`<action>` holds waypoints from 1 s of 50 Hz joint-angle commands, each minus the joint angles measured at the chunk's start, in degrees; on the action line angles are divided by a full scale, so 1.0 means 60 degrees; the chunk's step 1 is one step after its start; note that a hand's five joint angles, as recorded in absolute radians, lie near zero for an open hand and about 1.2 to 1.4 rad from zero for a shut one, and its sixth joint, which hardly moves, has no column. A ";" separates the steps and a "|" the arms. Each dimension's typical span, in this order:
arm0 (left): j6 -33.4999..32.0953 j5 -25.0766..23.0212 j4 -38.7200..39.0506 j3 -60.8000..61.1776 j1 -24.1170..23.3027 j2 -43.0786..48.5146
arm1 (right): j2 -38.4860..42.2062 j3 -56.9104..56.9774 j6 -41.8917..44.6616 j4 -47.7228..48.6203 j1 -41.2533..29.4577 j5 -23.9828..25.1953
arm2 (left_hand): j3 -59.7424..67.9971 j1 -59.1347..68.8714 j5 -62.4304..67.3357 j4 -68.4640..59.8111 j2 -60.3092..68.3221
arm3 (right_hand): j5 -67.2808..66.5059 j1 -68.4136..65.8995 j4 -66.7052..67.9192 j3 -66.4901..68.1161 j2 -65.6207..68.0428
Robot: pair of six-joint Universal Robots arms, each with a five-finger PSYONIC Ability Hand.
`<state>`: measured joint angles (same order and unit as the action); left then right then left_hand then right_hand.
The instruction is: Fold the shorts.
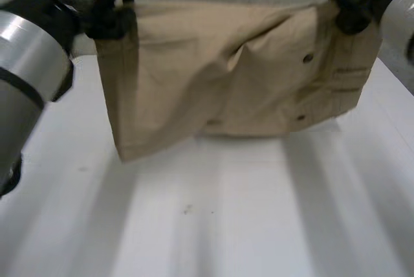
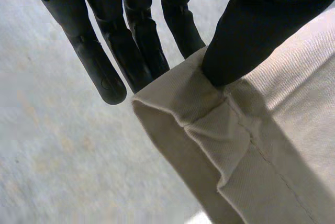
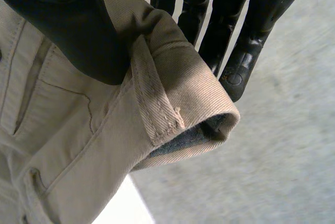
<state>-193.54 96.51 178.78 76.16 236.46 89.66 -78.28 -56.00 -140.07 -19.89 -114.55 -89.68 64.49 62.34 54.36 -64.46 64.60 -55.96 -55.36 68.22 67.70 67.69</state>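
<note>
Cloth: the tan cotton-twill shorts (image 1: 226,76) look light and limp, with soft creases running through the middle. I judge they will sag wherever I give no support. They look neither slippery nor fragile.
Firm edges: the stitched hem (image 2: 230,145) and the waistband with its belt loop (image 3: 157,103) are doubled cloth. I judge these the surest places to take hold, since single-layer cloth would slide out of a pinch more easily.
Left hand: my left hand (image 1: 107,21) sits at 10 o'clock of the shorts in the head view and pinches the hem corner. Its thumb (image 2: 246,41) presses the front face and its straight fingers (image 2: 131,51) lie behind the cloth.
Right hand: my right hand (image 1: 349,11) sits at 2 o'clock and pinches the waistband corner. The thumb (image 3: 73,30) is on the front, and the straight fingers (image 3: 235,41) are behind the rolled edge.
Position: the shorts hang as one sheet between my two hands, over the 12 o'clock side of the white table (image 1: 226,225). The free edge droops toward 6 o'clock, lowest under the left hand. I cannot tell whether it touches the table.
Caution: both holds are on corners only, so I judge the middle will swing if I move fast.
</note>
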 commanded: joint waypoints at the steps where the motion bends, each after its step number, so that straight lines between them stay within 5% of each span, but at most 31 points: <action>1: 0.0001 -0.0030 0.0027 -0.0125 0.0053 0.2589 | 0.1268 -0.0481 -0.0179 0.0047 -0.0039 0.0050 | 0.1439 0.1797 0.1460 -0.1444 0.1420 | -0.2340 -0.4107 0.1963 0.2050 0.2051; 9: -0.0145 -0.0001 0.0042 -0.1821 0.0960 0.5314 | 0.3200 0.0219 -0.0004 0.0617 -0.0054 0.0065 | 0.2585 0.2944 0.2606 -0.2591 0.2566 | -0.2340 -0.4107 0.1963 0.2050 0.2051; 14: -0.0145 -0.0016 0.0436 -0.4486 0.1239 0.6063 | 0.4461 0.2502 -0.0077 0.3045 -0.0068 0.0006 | 0.2585 0.2944 0.2606 -0.2591 0.2566 | -0.2340 -0.4107 0.1963 0.2050 0.2051; 23: -0.0131 -0.0016 0.5163 -0.5402 0.1546 0.4852 | 0.5034 0.4543 -0.0136 0.7985 -0.0083 0.0035 | 0.2585 0.2944 0.2606 -0.2591 0.2566 | -0.2340 -0.4107 0.1963 0.2050 0.2051; 41: -0.0130 -0.0367 0.5126 0.0532 0.1767 0.3090 | 0.4213 0.0545 -0.0209 0.5543 -0.0288 -0.0067 | 0.2585 0.2944 0.2606 -0.2591 0.2566 | -0.2340 -0.4107 0.1963 0.2050 0.2051; 50: -0.0042 -0.0367 0.3267 0.2627 0.1650 0.3367 | 0.4945 -0.1272 -0.0107 0.4589 -0.0449 0.0035 | 0.2585 0.2944 0.2606 -0.2591 0.2566 | -0.2340 -0.4107 0.1963 0.2050 0.2051</action>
<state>-194.32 94.28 206.85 84.33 246.77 108.21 -52.30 -57.02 -141.42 10.56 -116.80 -89.87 68.42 64.56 56.56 -69.19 68.47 -55.96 -55.36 68.25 67.70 67.70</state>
